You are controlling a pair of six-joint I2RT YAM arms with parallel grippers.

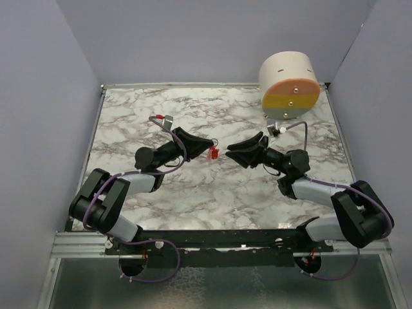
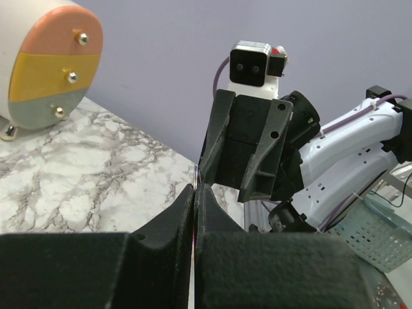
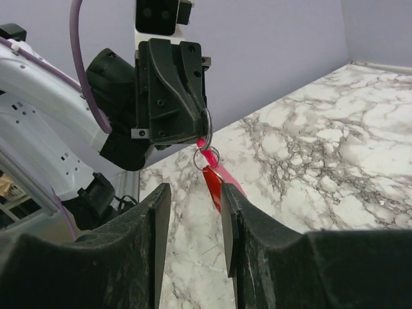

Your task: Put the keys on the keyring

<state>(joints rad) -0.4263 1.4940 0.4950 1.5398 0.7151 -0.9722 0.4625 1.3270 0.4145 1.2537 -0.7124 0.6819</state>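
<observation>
My left gripper is shut on the keyring, held up over the middle of the marble table. In the right wrist view a pink strap and a small ring dangle under those fingers. The red-headed key hangs there beside the strap. My right gripper faces it from the right, open, and its right finger stands close beside the red head. From the left wrist, only a sliver of ring shows past the closed tips of the left gripper.
A white cylinder with a pink, yellow and grey face and three pegs stands at the back right of the table. Purple walls enclose the table on three sides. A light mesh basket sits beyond the right arm.
</observation>
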